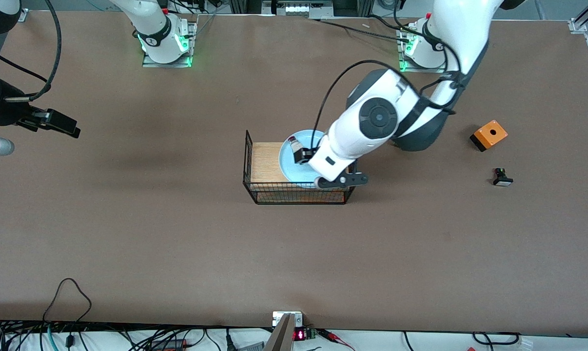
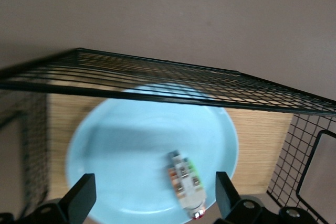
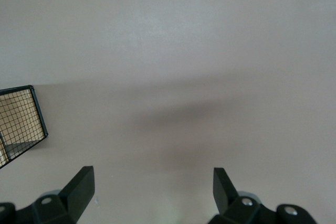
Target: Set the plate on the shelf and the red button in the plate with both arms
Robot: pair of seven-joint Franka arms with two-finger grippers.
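Front view, item list. Plate (image 1: pixel 290 163): pale blue, lies flat on wood floor of wire basket (image 1: pixel 249 161) at table centre; looks like its final spot. Red button (image 1: pixel 294 145): lies on its side on plate, on the part farther from front cam; probably just let go. L gripper (image 1: pixel 307 155): high over plate, above basket; left wrist view shows fingers (image 2: pixel 81 195) wide apart w/ nothing between, button (image 2: pixel 185 184) lying loose on the plate (image 2: pixel 131 150) betw. them. R gripper (image 3: pixel 152 192): waits over bare table near right arm's end, spread wide, empty. Extras nr left arm's end: orange box (image 1: pixel 489 134), black switch (image 1: pixel 502 177). Hidden: left arm covers plate's edge and basket corner; button cap hard to make out.
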